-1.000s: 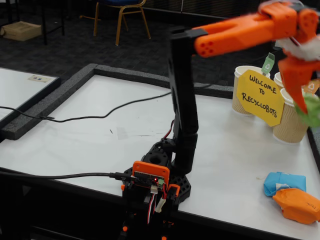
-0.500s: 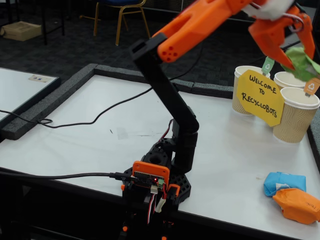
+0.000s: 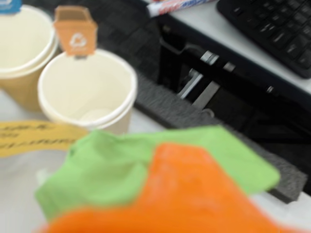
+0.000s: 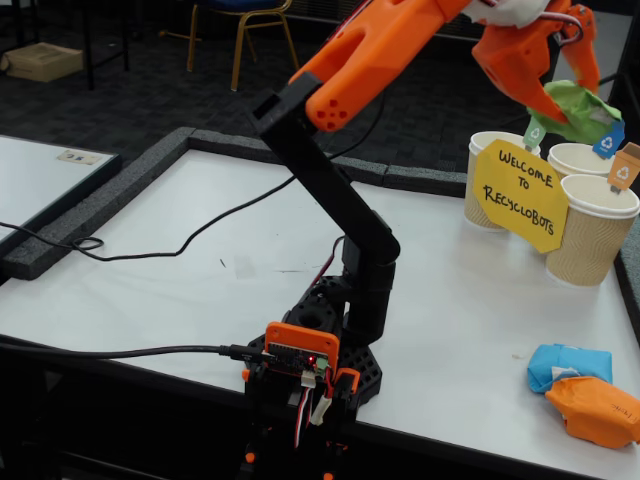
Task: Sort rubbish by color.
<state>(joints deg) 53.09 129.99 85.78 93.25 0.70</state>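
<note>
Your end effector is clenched on the green wad, held aloft over the cups at the bench's 2 o'clock corner. Release here and it may land in the wrong cup, since the green-flag cup sits just behind the yellow sign. The arm stretches high, forearm angled up. The blue wad and orange wad wait at 4 o'clock.

Green wad aloft; blue wad, seemingly touching orange wad, on table.

Orange printed arm on black links — orange pincer, black base, orange controller box, red LED, black cables.
</note>
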